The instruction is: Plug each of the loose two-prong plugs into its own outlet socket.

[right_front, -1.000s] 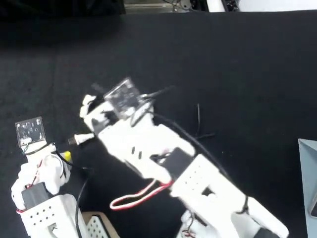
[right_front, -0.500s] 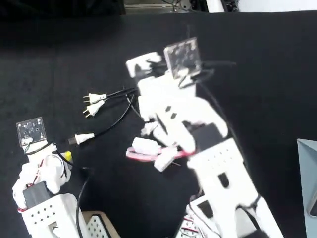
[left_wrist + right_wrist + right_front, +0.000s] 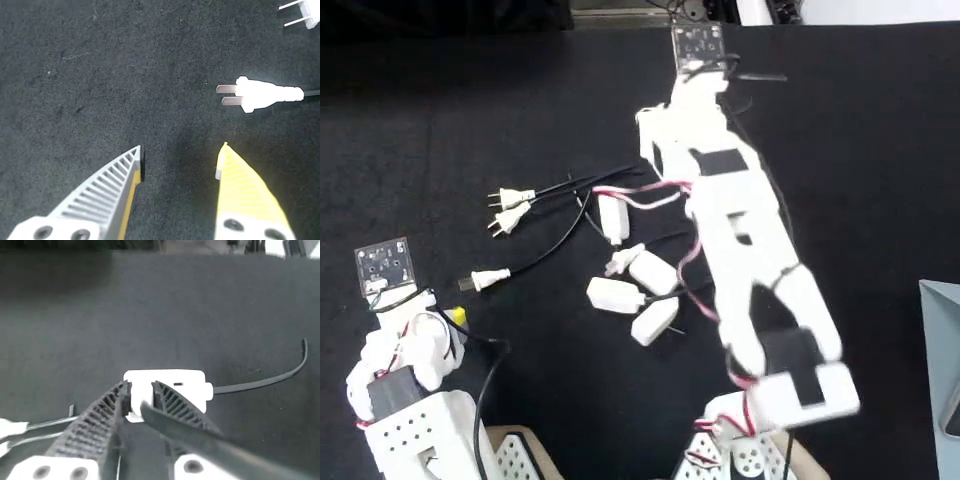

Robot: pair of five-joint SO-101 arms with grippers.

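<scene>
Right wrist view: my right pincer (image 3: 140,386) clamps a white rectangular outlet socket (image 3: 185,384) with black cord (image 3: 260,382). My left pincer (image 3: 181,146) stands apart near a white two-prong plug (image 3: 262,95) on the table (image 3: 75,75).

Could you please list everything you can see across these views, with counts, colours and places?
plugs: three, white with two prongs, on black cables, left half of the table.
socket blocks: four, white, clustered mid-table.
white block: one, on a black cable, at the right gripper.
table: one, black.
grey-blue object: one, table's right edge.
left gripper: one, jaws open, grey and yellow, just short of the nearest plug.
right gripper: one, dark, on the white arm stretched toward the far edge.
</scene>
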